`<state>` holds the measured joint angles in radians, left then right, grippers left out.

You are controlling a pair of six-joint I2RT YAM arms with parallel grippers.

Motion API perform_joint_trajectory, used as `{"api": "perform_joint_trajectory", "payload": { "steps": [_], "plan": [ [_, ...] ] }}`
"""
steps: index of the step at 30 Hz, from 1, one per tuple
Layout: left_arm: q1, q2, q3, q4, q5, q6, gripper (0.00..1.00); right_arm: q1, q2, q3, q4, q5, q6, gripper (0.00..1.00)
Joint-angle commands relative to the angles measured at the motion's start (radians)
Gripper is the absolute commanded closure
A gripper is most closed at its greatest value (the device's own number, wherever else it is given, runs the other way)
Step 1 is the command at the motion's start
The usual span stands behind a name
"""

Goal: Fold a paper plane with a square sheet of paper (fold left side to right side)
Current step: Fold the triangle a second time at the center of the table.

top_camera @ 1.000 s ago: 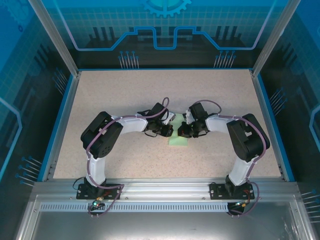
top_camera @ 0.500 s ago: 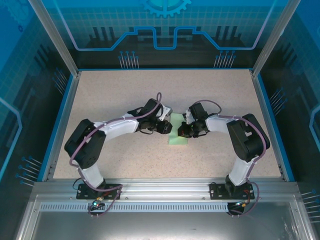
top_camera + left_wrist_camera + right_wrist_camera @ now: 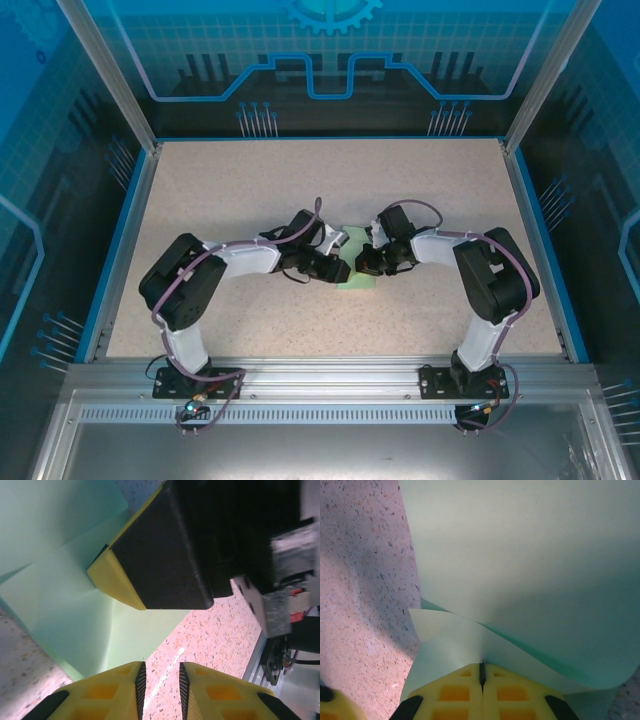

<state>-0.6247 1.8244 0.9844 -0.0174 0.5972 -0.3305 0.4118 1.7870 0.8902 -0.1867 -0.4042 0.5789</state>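
The square sheet of paper (image 3: 358, 281) is pale mint green and lies partly folded at mid-table between the two grippers. My right gripper (image 3: 367, 264) is shut on a raised flap of the paper (image 3: 530, 545); the flap curls up out of the closed jaws of this gripper (image 3: 481, 666). My left gripper (image 3: 340, 268) is at the paper's left side. Its yellow fingers (image 3: 120, 685) stand slightly apart with bare table between them, just off the paper's (image 3: 55, 580) edge. The right gripper's black, yellow-tipped finger (image 3: 150, 565) presses on the paper close ahead.
The speckled beige table (image 3: 250, 190) has a blue rim (image 3: 118, 250) on its left, right and far sides. An aluminium rail (image 3: 330, 372) with both arm bases runs along the near edge. Both arms reach inward, wrists nearly meeting.
The left gripper has opened a little and shifted nearer along the paper's left edge; its elbow swung out and back. The right gripper has stayed shut in place.
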Motion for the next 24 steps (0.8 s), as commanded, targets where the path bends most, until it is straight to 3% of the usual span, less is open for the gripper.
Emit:
{"api": "perform_joint_trajectory", "payload": {
  "steps": [1,24],
  "plan": [
    [-0.005,0.039,0.015,0.041,0.076,-0.030,0.73,0.018,0.032,-0.017,-0.082,0.053,-0.014,1.00],
    [-0.005,0.089,-0.016,-0.014,-0.046,0.010,0.74,0.021,0.037,-0.017,-0.123,0.082,-0.034,1.00]
  ]
}}
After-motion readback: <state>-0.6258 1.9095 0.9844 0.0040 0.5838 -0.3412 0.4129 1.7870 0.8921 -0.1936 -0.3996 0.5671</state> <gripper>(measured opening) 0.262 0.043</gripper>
